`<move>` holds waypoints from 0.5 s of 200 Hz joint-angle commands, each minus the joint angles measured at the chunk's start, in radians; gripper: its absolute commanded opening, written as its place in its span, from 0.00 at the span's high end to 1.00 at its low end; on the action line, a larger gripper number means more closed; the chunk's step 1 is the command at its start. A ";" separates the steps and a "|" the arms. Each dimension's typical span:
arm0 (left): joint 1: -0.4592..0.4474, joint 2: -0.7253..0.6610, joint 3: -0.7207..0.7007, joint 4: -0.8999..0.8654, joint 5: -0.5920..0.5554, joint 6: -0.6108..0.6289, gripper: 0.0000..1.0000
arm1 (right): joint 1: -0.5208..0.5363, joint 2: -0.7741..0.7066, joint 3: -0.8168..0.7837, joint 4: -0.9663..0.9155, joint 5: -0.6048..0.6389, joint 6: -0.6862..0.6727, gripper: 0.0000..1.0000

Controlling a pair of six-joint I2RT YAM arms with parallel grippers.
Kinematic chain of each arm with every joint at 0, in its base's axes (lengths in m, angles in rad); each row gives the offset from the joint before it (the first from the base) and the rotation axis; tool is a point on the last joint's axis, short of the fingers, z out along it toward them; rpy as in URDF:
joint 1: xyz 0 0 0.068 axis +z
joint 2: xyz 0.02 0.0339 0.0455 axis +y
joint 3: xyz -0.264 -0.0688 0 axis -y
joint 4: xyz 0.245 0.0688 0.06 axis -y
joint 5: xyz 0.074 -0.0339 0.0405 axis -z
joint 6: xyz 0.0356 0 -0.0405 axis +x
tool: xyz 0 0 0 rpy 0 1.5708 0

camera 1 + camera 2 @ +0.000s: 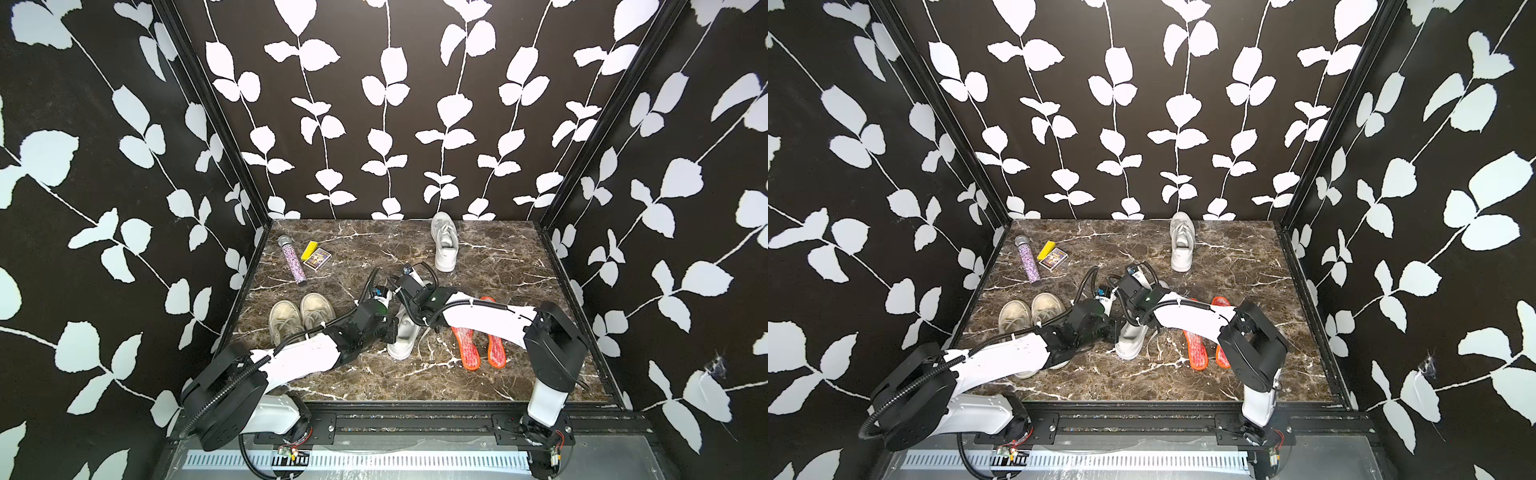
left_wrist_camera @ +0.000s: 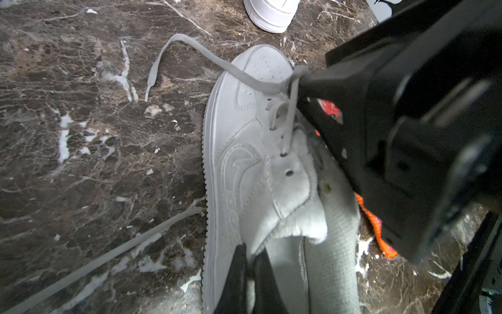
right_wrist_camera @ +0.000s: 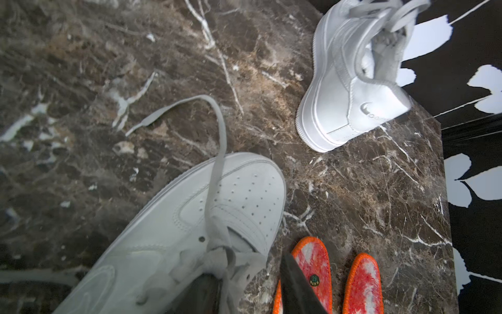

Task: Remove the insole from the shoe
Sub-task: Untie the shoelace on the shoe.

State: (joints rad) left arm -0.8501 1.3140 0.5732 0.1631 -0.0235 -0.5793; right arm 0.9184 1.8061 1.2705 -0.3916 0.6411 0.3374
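A white shoe (image 3: 190, 217) fills the lower left of the frame, its toe toward the centre right, resting on the marble counter (image 3: 81, 81). One lace (image 3: 222, 130) loops up to mid-frame and trails onto the counter. The gripper (image 3: 250, 293) enters at the bottom edge with its jaws apart. One finger (image 3: 201, 293) is among the laces and the other overlaps an orange insole (image 3: 312, 258). A second insole (image 3: 364, 280) lies beside it at lower right. A second shoe (image 3: 347, 89) stands upper right, near the counter's edge.
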 commanded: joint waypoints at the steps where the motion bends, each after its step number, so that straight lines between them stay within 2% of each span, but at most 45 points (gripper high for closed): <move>1: -0.010 -0.037 -0.013 -0.026 0.022 0.005 1.00 | -0.007 -0.007 0.012 0.080 0.129 0.054 0.60; 31: -0.012 -0.044 -0.014 -0.028 0.022 0.005 1.00 | -0.026 -0.001 0.023 0.102 0.192 0.128 0.50; 100: -0.015 -0.058 -0.019 -0.038 0.015 0.006 1.00 | -0.098 -0.001 0.034 0.109 0.160 0.240 0.32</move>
State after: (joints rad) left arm -0.8501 1.3087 0.5732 0.1581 -0.0315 -0.5793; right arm 0.8673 1.8126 1.2709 -0.3435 0.7017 0.4980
